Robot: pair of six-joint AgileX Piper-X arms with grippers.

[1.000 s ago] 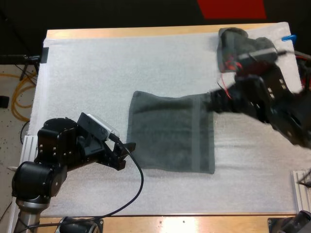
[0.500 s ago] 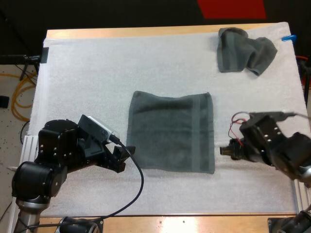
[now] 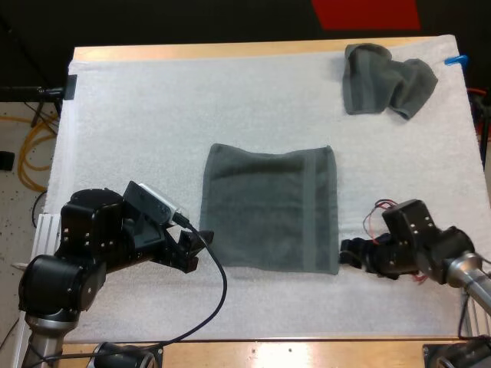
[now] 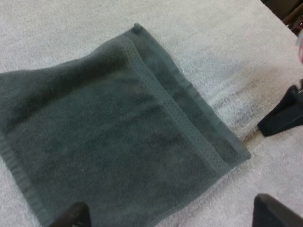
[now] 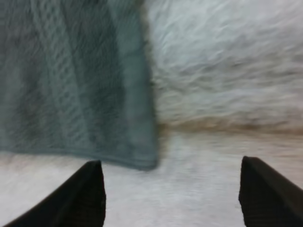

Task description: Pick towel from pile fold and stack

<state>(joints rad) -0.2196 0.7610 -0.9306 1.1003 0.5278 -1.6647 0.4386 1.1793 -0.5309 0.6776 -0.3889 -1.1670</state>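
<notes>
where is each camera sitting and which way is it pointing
High view: high above the table, looking almost straight down on white mat, flat dark grey-green towel, crumpled dark grey-green towel; both arms show.
Left wrist view: on left arm, facing across the flat towel; open left jaws, right jaws past its corner.
Right wrist view: on right arm, low over that corner; open right jaws.
Both wrist views share that corner.

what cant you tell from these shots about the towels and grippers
Flat towel: one layer or several. In the high view its top face covers whatever lies under it.
Crumpled towel: one towel or more. In the high view its own folds hide the inside.
Right gripper: touching the mat or above it. The high view looks straight down, so height is unclear.
</notes>
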